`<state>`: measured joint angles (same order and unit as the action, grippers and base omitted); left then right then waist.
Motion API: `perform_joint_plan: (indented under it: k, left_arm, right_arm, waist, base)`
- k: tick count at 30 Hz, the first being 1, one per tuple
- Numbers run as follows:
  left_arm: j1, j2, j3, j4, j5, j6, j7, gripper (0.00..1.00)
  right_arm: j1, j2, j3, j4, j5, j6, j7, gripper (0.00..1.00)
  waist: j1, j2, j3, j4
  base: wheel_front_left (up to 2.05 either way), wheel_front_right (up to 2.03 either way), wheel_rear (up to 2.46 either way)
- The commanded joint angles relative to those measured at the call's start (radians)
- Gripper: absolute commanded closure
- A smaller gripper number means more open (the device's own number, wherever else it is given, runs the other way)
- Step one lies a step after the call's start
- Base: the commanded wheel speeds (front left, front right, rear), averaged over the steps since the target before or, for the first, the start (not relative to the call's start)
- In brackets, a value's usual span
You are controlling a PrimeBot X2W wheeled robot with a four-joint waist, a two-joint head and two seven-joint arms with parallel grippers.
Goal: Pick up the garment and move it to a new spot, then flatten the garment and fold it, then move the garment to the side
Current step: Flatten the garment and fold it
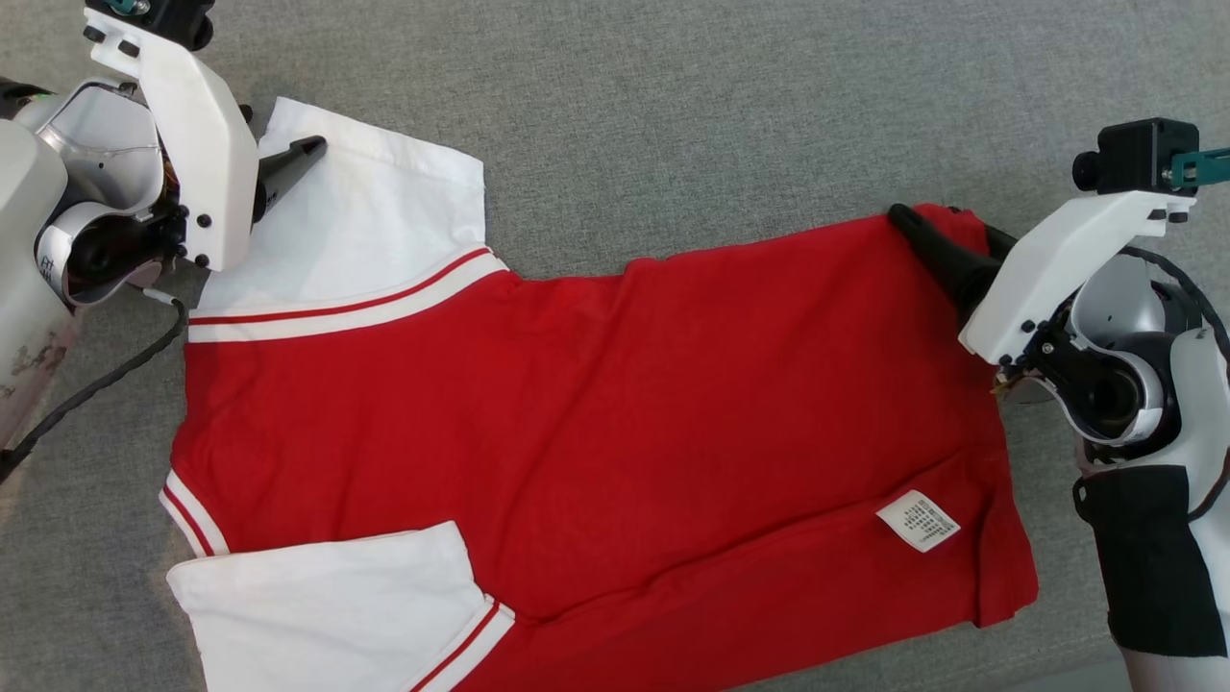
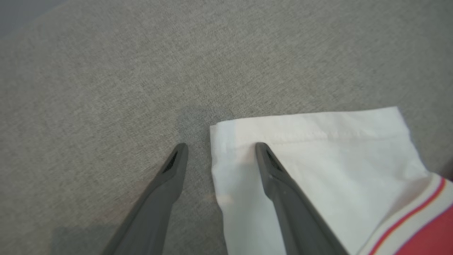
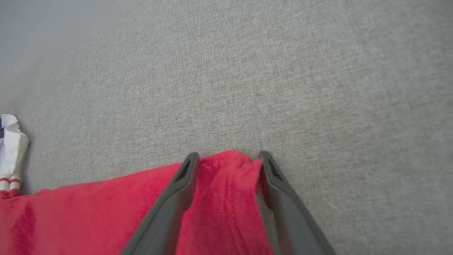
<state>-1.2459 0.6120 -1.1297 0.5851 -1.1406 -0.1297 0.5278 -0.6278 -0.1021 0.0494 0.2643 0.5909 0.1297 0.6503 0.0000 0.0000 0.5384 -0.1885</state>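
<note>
Red garment [image 1: 577, 404], long axis left-right, sleeves [image 1: 375, 221] leftward, hem [image 1: 1009, 481] rightward; left hand [image 2: 221, 145] and right hand [image 3: 228, 154] both unclenched.

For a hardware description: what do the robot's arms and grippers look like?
The left gripper and right gripper each have two long dark grey fingers on a white housing with black screws. A black cable trails from the left arm; a black wrap covers the right forearm.

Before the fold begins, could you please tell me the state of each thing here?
Shirt: spread out, mostly flat.
Label: exposed, flat on the red cloth.
Left gripper: open, astride the edge of the sleeve.
Right gripper: open, hem corner bunched between its fingers.
</note>
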Motion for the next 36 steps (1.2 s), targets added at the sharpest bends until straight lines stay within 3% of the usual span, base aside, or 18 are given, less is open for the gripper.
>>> perform_joint_plan:
  k: [1,2,3,4,5,14,26,36]
  left_arm:
    - [-0.015,-0.003,-0.02,0.007,-0.013,0.0,0.001,0.59]
    - [-0.019,-0.004,-0.027,0.008,-0.017,0.0,-0.006,0.93]
    - [-0.025,-0.003,-0.035,0.006,-0.019,0.0,-0.009,1.0]
    - [-0.031,-0.001,-0.042,0.005,-0.024,0.0,-0.012,1.0]
    - [-0.034,-0.001,-0.047,0.002,-0.033,0.0,-0.019,1.0]
    - [-0.044,-0.006,-0.066,-0.004,-0.086,-0.001,-0.113,1.0]
    - [0.012,0.031,-0.105,-0.071,-0.169,-0.001,-0.176,1.0]
    - [0.133,0.133,-0.138,-0.252,-0.28,-0.001,-0.049,1.0]
  right_arm:
    - [0.01,-0.004,0.014,0.0,0.011,0.002,-0.005,0.37]
    - [0.01,-0.005,0.016,-0.002,0.011,0.002,-0.007,0.55]
    - [0.011,-0.007,0.02,-0.005,0.012,0.002,-0.011,0.63]
    - [0.012,-0.011,0.023,-0.007,0.016,0.002,-0.016,0.91]
    - [0.013,-0.014,0.026,-0.008,0.019,0.002,-0.019,1.0]
    - [0.012,-0.041,0.008,0.003,0.034,0.002,-0.084,1.0]
    - [0.064,-0.084,-0.002,0.062,0.044,0.002,-0.149,1.0]
    - [0.165,-0.152,0.042,0.068,0.084,0.002,-0.132,1.0]
  waist:
    - [0.0,0.0,-0.002,0.0]
    - [0.0,0.0,-0.005,0.0]
    - [0.0,0.0,-0.007,0.001]
    - [0.0,0.0,-0.01,0.003]
    - [0.0,0.0,-0.013,0.005]
    - [0.0,0.0,-0.048,0.035]
    - [0.0,0.0,-0.155,0.084]
    - [0.0,0.0,-0.304,0.125]
  base:
    - [0.0,0.0,0.0]
    - [0.0,0.0,0.0]
    - [0.0,0.0,0.0]
    - [0.0,0.0,0.0]
    - [0.0,0.0,0.0]
    - [0.0,0.0,0.0]
    - [0.0,0.0,0.0]
    - [0.0,0.0,0.0]
